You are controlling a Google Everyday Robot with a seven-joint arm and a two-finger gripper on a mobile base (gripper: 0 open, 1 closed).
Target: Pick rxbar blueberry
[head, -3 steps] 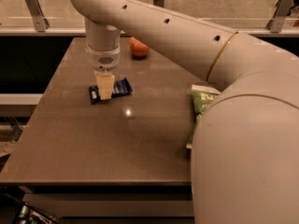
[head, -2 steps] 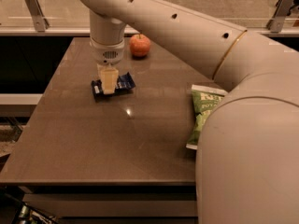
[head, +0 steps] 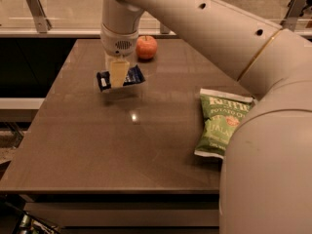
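The gripper (head: 118,82) hangs slightly tilted, its fingers (head: 118,69) pinching the flat navy-blue wrapped rxbar blueberry (head: 134,75) across its middle (a balanced hold), seemingly just above the brown table (head: 97,145). A round orange fruit (head: 146,47) sits just beyond the fingers.

Table (head: 122,150) bears a green chip bag (head: 222,126) and seemingly an apple (head: 146,47); jaws grip rxbar blueberry (head: 134,75) across its middle
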